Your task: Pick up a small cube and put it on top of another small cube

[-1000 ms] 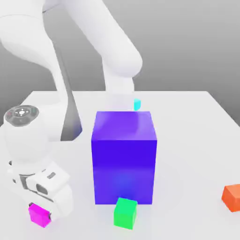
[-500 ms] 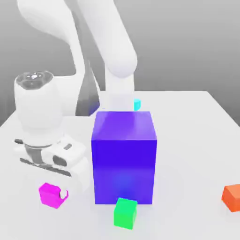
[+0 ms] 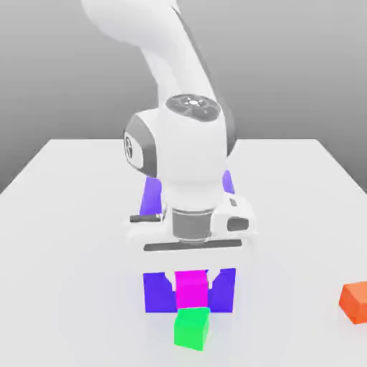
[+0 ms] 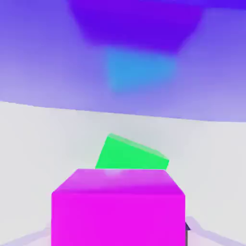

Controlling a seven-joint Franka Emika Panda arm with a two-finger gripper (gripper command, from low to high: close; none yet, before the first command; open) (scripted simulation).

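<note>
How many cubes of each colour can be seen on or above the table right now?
Small magenta-pink plain cube, in the gripper: 1
Small green plain cube: 1
Small orange plain cube: 1
Big blue-violet plain cube: 1
Total: 4

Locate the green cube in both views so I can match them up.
Exterior view: the green cube sits on the white table near the bottom edge, just below the magenta cube held in the claw.
Hand view: the green cube shows tilted, partly hidden behind the magenta cube.
Shared landmark: the big blue-violet cube, right behind both.
</note>
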